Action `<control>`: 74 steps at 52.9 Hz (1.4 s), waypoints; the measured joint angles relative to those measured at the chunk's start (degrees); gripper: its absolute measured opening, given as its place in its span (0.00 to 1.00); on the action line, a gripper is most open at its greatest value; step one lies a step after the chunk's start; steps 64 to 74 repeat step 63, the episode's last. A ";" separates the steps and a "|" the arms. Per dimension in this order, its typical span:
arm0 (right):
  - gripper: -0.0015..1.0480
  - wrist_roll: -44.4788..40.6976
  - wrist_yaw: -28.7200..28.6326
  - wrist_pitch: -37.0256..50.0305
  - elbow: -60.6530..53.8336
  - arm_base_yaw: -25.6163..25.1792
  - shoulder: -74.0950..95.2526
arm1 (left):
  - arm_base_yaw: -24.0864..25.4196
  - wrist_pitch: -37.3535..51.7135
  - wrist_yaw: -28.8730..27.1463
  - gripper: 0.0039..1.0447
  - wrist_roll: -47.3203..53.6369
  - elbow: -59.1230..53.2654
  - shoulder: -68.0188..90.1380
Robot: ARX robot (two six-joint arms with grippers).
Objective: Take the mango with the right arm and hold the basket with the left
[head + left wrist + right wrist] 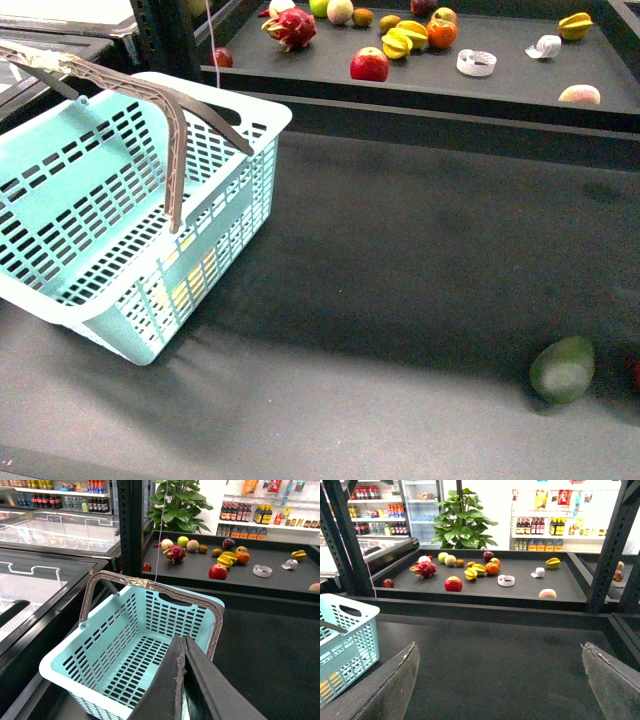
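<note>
Front view: basket [120, 200] is tilted. A yellow patch [190, 285] is glimpsed through its near wall; inside or behind cannot be told. A green fruit [562, 368], the mango, lies well apart and should be picked.

Left wrist: left gripper [181, 645] is clenched over the basket, nothing gripped; a handle [142, 583] should be taken.

Right wrist: right gripper [505, 690] is spread wide, empty.

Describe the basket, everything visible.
The basket is light turquoise plastic with slotted walls and floor, a cut-out grip at each end, and two grey-brown swing handles raised over it. It sits tilted on the dark counter, at the robot's left. The left wrist view shows no goods on its floor; something yellow shows through the near wall. The left gripper, fingers together, is above its near rim; contact can't be told.
</note>
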 joint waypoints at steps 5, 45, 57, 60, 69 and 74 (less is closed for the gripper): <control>0.92 0.00 0.00 0.00 0.00 0.00 0.00 | 0.00 -3.34 0.00 0.04 0.00 -0.02 -3.58; 0.92 0.00 0.00 0.00 0.00 0.00 0.00 | 0.00 -21.79 0.00 0.04 0.02 -0.02 -22.56; 0.92 0.00 0.00 0.00 0.00 0.00 0.00 | 0.00 -32.15 0.00 0.04 0.02 -0.02 -32.54; 0.92 0.00 0.00 0.00 0.00 0.00 0.00 | 0.00 -32.17 0.00 0.04 0.02 -0.02 -32.54; 0.92 0.00 0.00 0.00 0.00 0.00 0.00 | 0.00 -32.20 0.00 0.04 0.02 -0.02 -32.57; 0.92 0.00 0.00 0.00 0.00 0.00 0.00 | 0.00 -32.20 0.00 0.04 0.02 -0.02 -32.57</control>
